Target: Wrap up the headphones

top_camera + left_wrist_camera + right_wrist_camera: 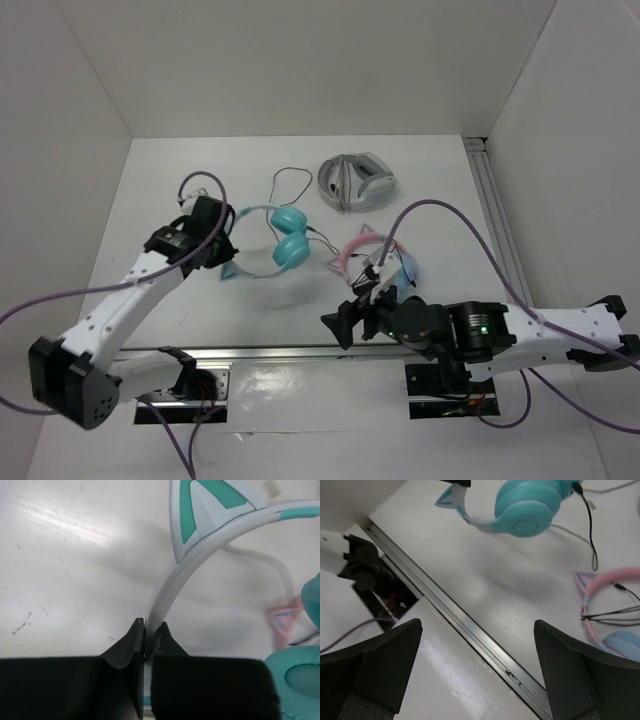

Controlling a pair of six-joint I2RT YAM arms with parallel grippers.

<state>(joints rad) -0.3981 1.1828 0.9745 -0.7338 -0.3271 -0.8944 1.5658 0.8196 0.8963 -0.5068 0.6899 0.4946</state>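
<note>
The teal cat-ear headphones (285, 240) hang above the table, with two teal ear cups, a pale headband and a thin black cable (292, 180) looping behind them. My left gripper (226, 240) is shut on the pale headband (167, 587), just below one pointed ear (200, 505). An ear cup (295, 680) shows at the right of the left wrist view. My right gripper (340, 322) is open and empty over the table's front edge, to the right of the headphones. Its wrist view shows a teal cup (527, 507) and the cable (590, 525).
Pink cat-ear headphones (375, 258) lie just behind my right gripper and also show in the right wrist view (605, 605). Grey-and-white headphones (355, 180) sit at the back. A metal rail (455, 615) runs along the table's front edge. White walls enclose the table.
</note>
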